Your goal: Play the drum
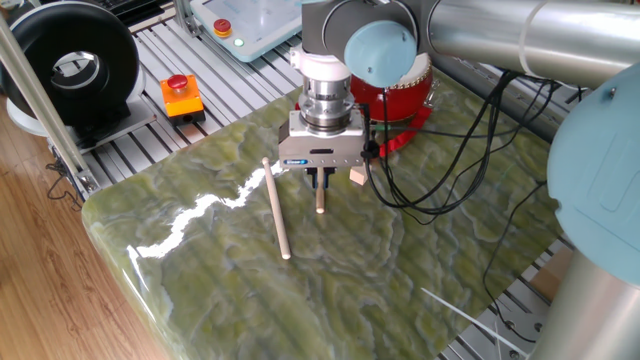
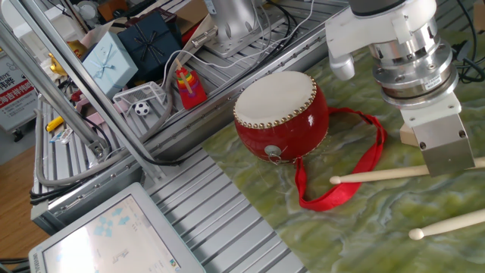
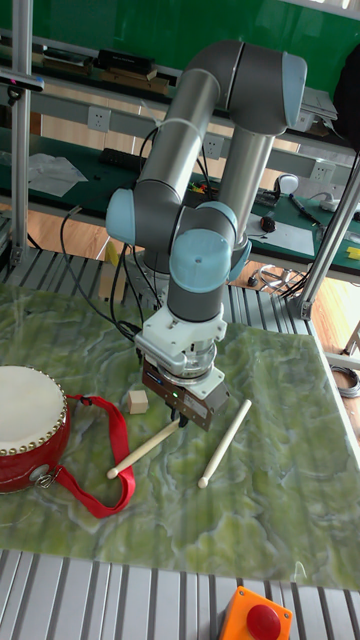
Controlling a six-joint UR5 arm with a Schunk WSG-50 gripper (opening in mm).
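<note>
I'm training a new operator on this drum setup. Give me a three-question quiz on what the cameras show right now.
1. True or false: the pincer grips one drumstick.
2. How many drumsticks are in view? A) one B) two C) three
3. What lies on the table trailing from the drum?

Key: 1 true, it is shut on the stick. 2 B; the free drumstick lies flat. 3 the red ribbon strap.

Drum (image 2: 282, 114): small round barrel, glossy red body, cream-white skin on top edged with a row of brass studs. Sat upright at centre frame in the other fixed view, near the worktop (image 2: 356, 220) edge. Red ribbon strap (image 2: 345, 178) trailed loose to lower right, looped flat.
</note>
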